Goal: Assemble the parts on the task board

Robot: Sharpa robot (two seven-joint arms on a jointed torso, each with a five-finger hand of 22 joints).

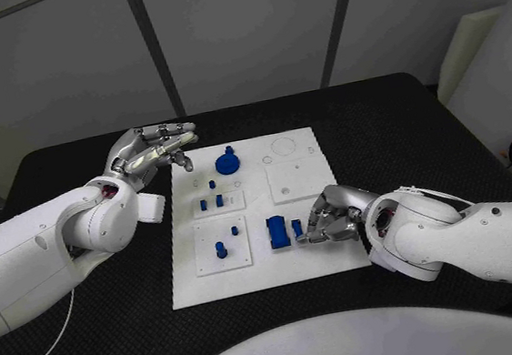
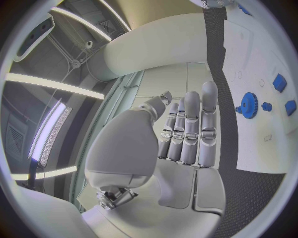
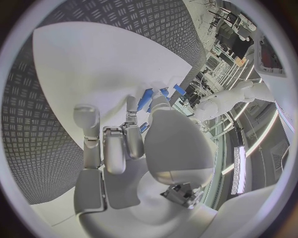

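The white task board (image 1: 317,259) is lying mid-counter (image 1: 433,120), carrying small blue parts. The right robot hand (image 1: 329,217) is resting at the board's near right area, its fingers curling against a blue block (image 1: 277,231); whether it is truly gripping cannot be told. The left robot hand (image 1: 152,149) is hovering beside the far left corner, fingers apart, holding nothing. The parts look light, rigid and smooth, likely slippery, so pinching the block's flat sides seems best. A blue gear (image 1: 227,161) is standing nearby.

White task board (image 1: 316,255); blue parts (image 1: 277,231); black table (image 1: 123,338), tread-patterned; silver fingers (image 1: 167,134).
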